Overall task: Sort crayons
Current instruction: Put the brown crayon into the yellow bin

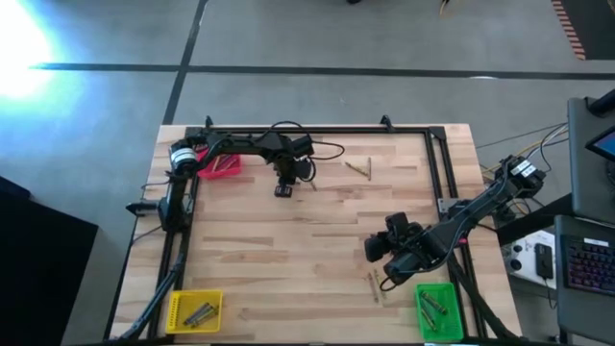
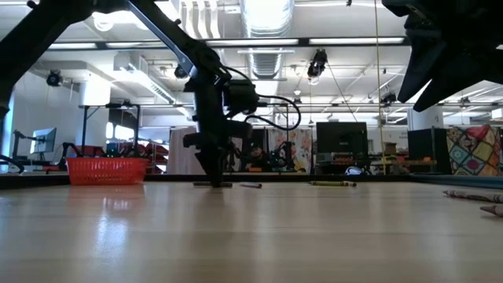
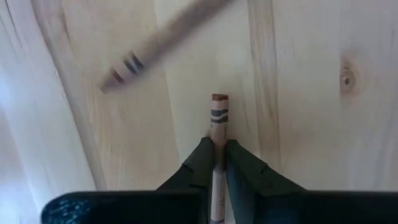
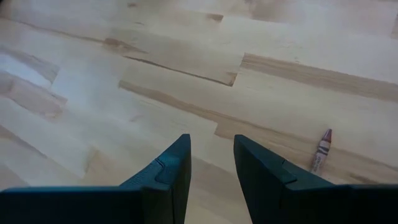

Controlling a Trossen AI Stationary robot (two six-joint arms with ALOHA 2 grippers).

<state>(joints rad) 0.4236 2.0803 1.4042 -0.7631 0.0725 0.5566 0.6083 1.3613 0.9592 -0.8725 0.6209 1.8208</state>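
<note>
- The wooden table (image 1: 307,240) is made of pale butcher-block planks, with a dark metal frame (image 1: 437,159) running along its far and side edges.
- A red bin (image 1: 221,166) sits near the far left corner; in the low view it shows as a red mesh basket (image 2: 106,170).
- A yellow bin (image 1: 195,310) sits at the near left corner.
- A green bin (image 1: 437,309) sits at the near right corner.
- A grey concrete floor (image 1: 384,48) with dark lines lies beyond the table.
- A keyboard (image 1: 584,261) and a white controller (image 1: 531,258) lie on a bench right of the table.
- The room behind shows ceiling lights (image 2: 267,12), monitors (image 2: 342,141) and a patterned cloth (image 2: 471,151).
</note>
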